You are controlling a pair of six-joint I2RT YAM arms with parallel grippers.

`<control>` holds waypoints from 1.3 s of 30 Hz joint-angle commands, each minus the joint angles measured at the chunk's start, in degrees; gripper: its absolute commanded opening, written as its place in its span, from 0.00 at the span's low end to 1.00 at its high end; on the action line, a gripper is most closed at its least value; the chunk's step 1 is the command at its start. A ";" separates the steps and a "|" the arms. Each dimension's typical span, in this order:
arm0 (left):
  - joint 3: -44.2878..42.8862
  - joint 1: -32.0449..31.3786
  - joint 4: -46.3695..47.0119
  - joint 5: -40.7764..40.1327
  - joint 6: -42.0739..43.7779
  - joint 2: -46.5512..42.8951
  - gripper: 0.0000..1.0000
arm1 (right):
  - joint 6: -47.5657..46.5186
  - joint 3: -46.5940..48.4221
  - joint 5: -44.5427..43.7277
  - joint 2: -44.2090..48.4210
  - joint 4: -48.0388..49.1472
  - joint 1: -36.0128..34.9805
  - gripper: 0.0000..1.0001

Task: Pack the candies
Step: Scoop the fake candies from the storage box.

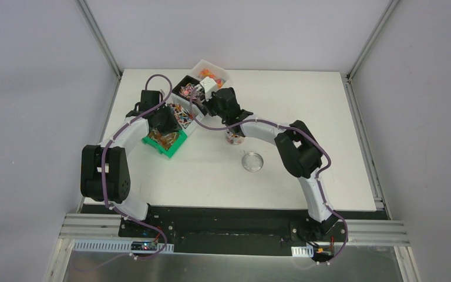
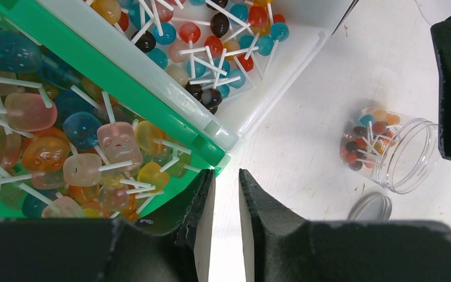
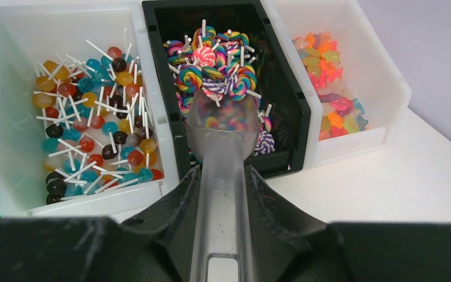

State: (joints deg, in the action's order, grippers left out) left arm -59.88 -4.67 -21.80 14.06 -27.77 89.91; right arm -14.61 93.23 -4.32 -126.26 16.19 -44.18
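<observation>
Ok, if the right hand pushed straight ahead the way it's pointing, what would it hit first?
Probably the swirl lollipops heaped in the black bin, since its scoop leads the right hand; depth is unclear.

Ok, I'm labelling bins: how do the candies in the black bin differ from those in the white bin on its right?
The swirl lollipops in the black bin are striped spirals on white sticks; the gummy candies in the white bin are plain translucent shapes without sticks. The clear scoop held by the right gripper is in among the swirl lollipops; nothing touches the gummy candies. Both are small, bright and loose in open bins.
</observation>
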 commanded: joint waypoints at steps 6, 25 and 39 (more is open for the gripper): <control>-0.13 -0.06 1.85 0.73 0.61 -0.68 0.22 | 6.87 -9.23 8.83 3.31 11.36 0.41 0.00; 0.37 -0.08 1.85 0.96 0.17 -0.96 0.21 | 9.32 -12.05 7.70 0.57 20.88 0.50 0.00; 0.38 -0.13 1.90 0.89 0.00 -1.27 0.22 | 11.46 -16.77 8.53 0.23 32.37 1.07 0.00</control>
State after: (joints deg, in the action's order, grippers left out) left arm -59.75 -4.67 -22.09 14.09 -27.68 89.91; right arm -5.54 77.30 -0.71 -126.02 42.74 -42.35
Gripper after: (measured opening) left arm 0.215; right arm 0.310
